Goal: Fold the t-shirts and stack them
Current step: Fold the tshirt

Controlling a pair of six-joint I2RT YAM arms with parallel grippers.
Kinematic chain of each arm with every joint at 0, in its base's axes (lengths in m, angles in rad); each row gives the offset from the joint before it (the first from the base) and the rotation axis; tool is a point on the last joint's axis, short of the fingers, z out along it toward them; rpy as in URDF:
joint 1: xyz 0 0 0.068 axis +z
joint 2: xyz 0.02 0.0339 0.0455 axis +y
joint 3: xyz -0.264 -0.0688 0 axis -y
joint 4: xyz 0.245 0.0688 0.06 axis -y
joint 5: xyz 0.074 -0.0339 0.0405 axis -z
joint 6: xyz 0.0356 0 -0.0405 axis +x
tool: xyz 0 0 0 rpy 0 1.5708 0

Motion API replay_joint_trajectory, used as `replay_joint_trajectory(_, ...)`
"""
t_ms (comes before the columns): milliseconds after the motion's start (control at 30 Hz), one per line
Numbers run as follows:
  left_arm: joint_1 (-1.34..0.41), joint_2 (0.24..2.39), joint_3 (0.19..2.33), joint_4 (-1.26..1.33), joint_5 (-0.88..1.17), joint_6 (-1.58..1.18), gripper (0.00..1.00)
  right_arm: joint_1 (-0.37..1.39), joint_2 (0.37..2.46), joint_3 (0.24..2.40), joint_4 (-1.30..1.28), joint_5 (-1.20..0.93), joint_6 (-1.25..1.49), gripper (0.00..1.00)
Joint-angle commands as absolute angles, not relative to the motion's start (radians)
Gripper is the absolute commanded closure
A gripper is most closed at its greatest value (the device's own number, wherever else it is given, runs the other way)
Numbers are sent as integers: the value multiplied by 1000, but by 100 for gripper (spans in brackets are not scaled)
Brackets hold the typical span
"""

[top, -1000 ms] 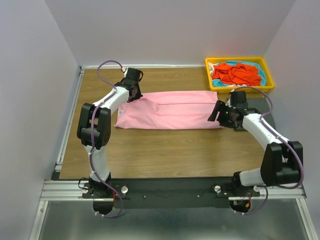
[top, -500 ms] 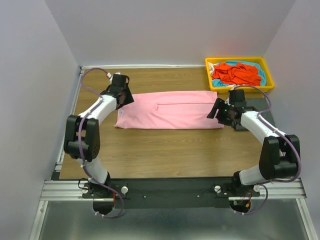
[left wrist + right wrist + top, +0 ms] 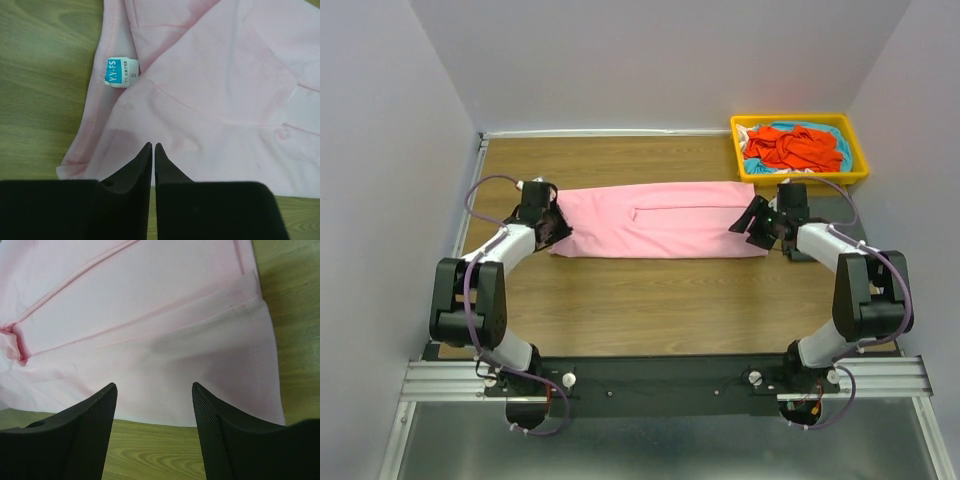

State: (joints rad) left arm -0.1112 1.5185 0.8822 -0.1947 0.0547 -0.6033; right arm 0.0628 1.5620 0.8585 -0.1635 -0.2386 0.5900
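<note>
The light pink t-shirt (image 3: 660, 218) lies flat on the wooden table, folded into a long strip. My left gripper (image 3: 558, 228) sits at its left end. In the left wrist view its fingertips (image 3: 152, 145) are shut side by side over the pink cloth (image 3: 225, 90), close to the size label (image 3: 121, 72), with no fabric seen pinched. My right gripper (image 3: 752, 218) is at the shirt's right end. It is open (image 3: 154, 385) just above the near hem (image 3: 150, 315). An orange-red t-shirt (image 3: 790, 147) lies crumpled on a turquoise one (image 3: 840, 145).
The yellow tray (image 3: 790, 119) holding the crumpled shirts stands at the back right corner. A dark grey flat piece (image 3: 830, 207) lies just in front of it, partly under my right arm. Grey walls close in the table on three sides.
My left arm has swung outward, bringing its gripper from the shirt's far left corner down to the left end; its jaws opened and shut again. The right gripper edged inward from the shirt's right end.
</note>
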Motion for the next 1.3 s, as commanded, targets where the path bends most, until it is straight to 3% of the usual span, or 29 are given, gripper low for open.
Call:
replay_joint_trajectory(0, -45, 1581, 842, -121, 141, -632, 94, 31, 1589, 804, -75, -278, 618, 32)
replay_joint_trajectory(67, -9, 1612, 806, -114, 161, -632, 99, 8, 1594, 782, -66, -270, 608, 32)
replay_joint_trajectory(533, 95, 1585, 750, -150, 120, -585, 99, -81, 1519, 698, -57, -251, 548, 32)
replay_joint_trajectory(733, 91, 1464, 781, -201, 109, -560, 89, -80, 1511, 767, -58, -397, 554, 34)
replay_joint_trajectory(867, 74, 1359, 802, -241, 60, -566, 71, -61, 1520, 796, -66, -436, 535, 42)
replay_joint_trajectory(1033, 2, 1298, 801, -273, 17, -587, 71, -9, 1532, 810, -92, -407, 505, 46)
replay_joint_trajectory(1267, -77, 1362, 730, -212, -9, -638, 78, 34, 1554, 792, -115, -293, 492, 46)
